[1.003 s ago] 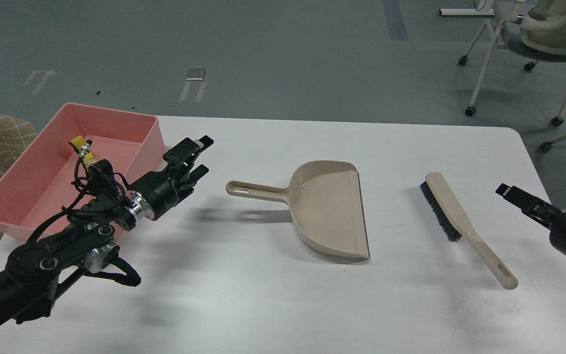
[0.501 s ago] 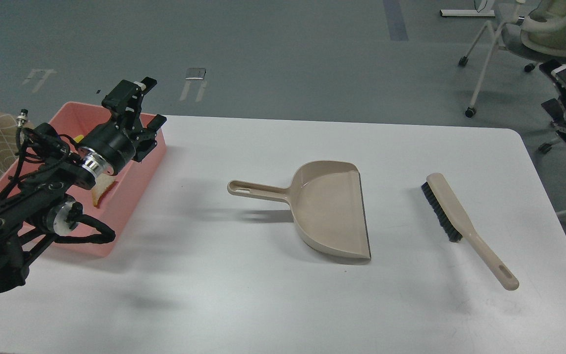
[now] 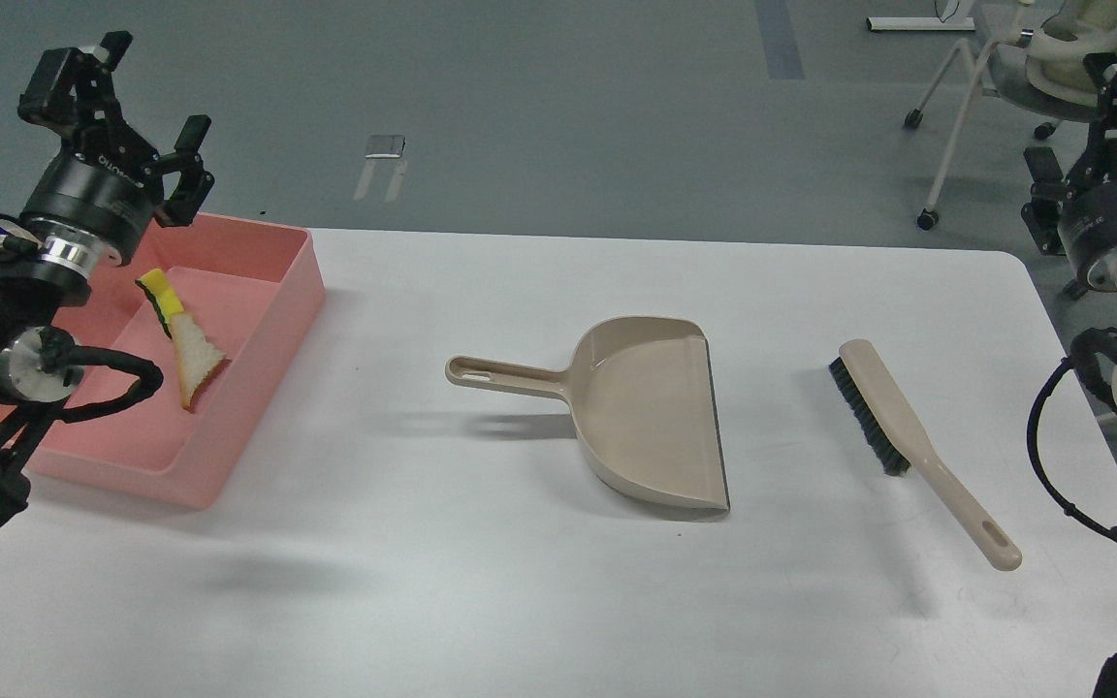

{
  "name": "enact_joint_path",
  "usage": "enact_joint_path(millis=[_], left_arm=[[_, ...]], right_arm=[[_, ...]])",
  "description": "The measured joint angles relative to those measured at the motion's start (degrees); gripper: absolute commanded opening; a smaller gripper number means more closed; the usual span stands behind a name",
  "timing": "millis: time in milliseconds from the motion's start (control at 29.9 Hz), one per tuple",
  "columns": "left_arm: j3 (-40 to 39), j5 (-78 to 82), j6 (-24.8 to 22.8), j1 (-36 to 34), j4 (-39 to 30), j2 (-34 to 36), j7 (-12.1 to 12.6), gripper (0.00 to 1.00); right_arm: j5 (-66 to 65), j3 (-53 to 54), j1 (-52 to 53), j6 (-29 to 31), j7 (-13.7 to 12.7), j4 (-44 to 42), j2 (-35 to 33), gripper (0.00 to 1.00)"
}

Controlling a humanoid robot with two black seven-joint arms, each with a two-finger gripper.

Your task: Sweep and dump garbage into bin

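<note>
The garbage lies inside the pink bin at the table's left: a yellow sponge piece with a dark green edge and a whitish triangular bread slice touching it. My left gripper is open and empty, raised above and behind the bin's far left corner. My right gripper is raised at the right edge, off the table, open and empty. The beige dustpan lies empty at the table's middle, handle pointing left. The beige brush with black bristles lies to its right.
The white table has its rounded far right corner near my right arm. An office chair on castors stands on the floor behind the right side. The bin sits close to the table's left edge.
My left gripper has risen and swung back to the left, from beside the bin to above its far corner, uncovering the scraps. My right gripper has lifted up at the right edge.
</note>
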Motion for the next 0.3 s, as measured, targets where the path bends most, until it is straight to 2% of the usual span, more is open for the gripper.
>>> enact_joint_path(millis=[134,301], left_arm=[[-0.33,-2.20,-0.11,0.99,1.32,-0.84,-0.06,0.98],[-0.88,-3.76,-0.11,1.70,1.50,-1.91,-0.07,0.98]], right_arm=[[6.38,1.37,-0.79,0.01,0.00,0.04,0.30,1.00],[8.09,3.32,-0.82,0.00,0.06,-0.44,0.76,1.00]])
